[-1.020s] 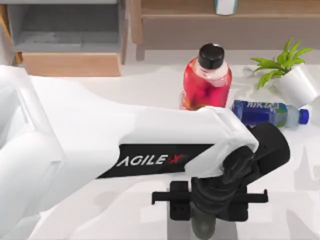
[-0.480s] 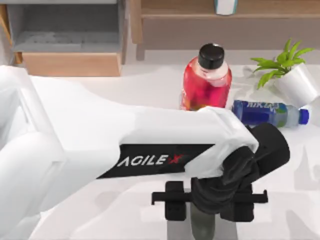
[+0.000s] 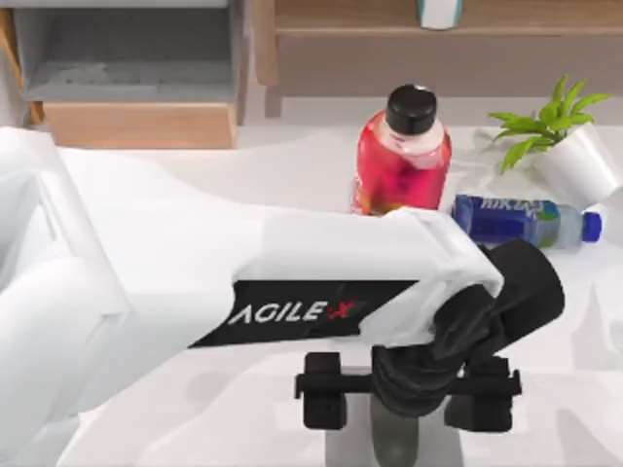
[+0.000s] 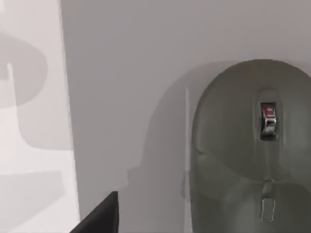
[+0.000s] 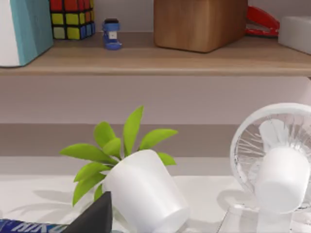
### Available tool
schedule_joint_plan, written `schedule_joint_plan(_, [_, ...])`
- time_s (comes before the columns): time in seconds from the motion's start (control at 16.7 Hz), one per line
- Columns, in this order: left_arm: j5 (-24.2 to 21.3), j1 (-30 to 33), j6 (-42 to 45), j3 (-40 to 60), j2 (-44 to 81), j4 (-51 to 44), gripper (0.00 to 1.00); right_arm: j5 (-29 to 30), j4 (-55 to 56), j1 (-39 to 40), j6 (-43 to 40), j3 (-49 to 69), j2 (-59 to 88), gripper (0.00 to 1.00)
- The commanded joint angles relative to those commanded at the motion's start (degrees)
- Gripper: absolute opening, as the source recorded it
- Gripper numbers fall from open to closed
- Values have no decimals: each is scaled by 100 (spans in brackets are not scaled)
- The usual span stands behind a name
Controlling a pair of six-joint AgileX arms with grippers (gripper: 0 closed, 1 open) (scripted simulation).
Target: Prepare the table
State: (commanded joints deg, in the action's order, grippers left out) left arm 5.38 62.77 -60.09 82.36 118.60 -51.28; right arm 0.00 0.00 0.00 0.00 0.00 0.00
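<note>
Tabletop (image 3: 292, 165), broad and white, spreads under everything here. At its near edge, on a grey mat (image 4: 126, 97), lies a grey mouse (image 4: 252, 155). The left gripper (image 3: 394, 389) hangs over it with fingers spread apart on either side, touching nothing. I judge this the placing step, the mouse set down; next the arm would need to lift straight clear. Farther back stand a red bottle (image 3: 401, 161), a fallen blue bottle (image 3: 516, 220) and a tilted potted plant (image 5: 141, 194). Whether the right gripper is open, I cannot tell.
</note>
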Motion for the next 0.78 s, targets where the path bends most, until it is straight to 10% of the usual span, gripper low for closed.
schedule_joint_plan(0.36, [-251, -119, 233, -164, -151, 205, 100, 0, 0, 0, 0, 0, 0, 100])
schedule_joint_plan(0.78, [-1720, -1232, 2068, -1213, -1074, 2065, 100, 0, 0, 0, 0, 0, 0, 100])
